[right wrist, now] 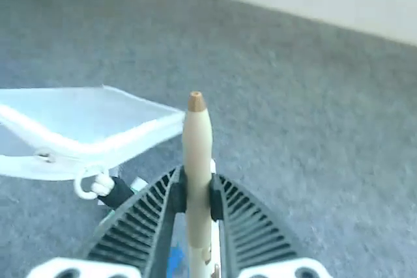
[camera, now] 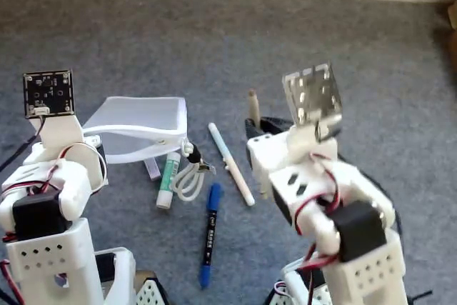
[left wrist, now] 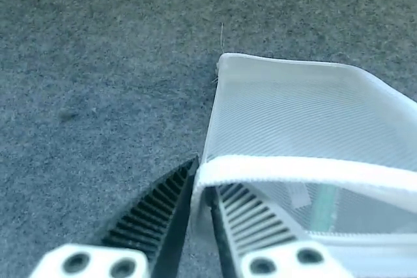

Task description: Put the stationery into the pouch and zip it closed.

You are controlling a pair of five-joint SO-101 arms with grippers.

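A white mesh pouch (camera: 139,128) lies open on the grey carpet, its mouth facing the arms. My left gripper (left wrist: 201,175) is shut on the corner of the pouch's white rim (left wrist: 306,170). My right gripper (right wrist: 195,180) is shut on a beige pen (right wrist: 197,141), held upright just right of the pouch (right wrist: 85,125). In the high view that beige pen (camera: 252,107) stands above the carpet. A green-and-white marker (camera: 168,180), a white pen (camera: 230,164) and a blue pen (camera: 210,237) lie on the carpet in front of the pouch.
A white cord loop (camera: 189,178) hangs from the zipper pull (right wrist: 91,184) at the pouch's right end. Grey carpet (camera: 371,48) spreads open behind and to the right. A pale wall runs along the far edge.
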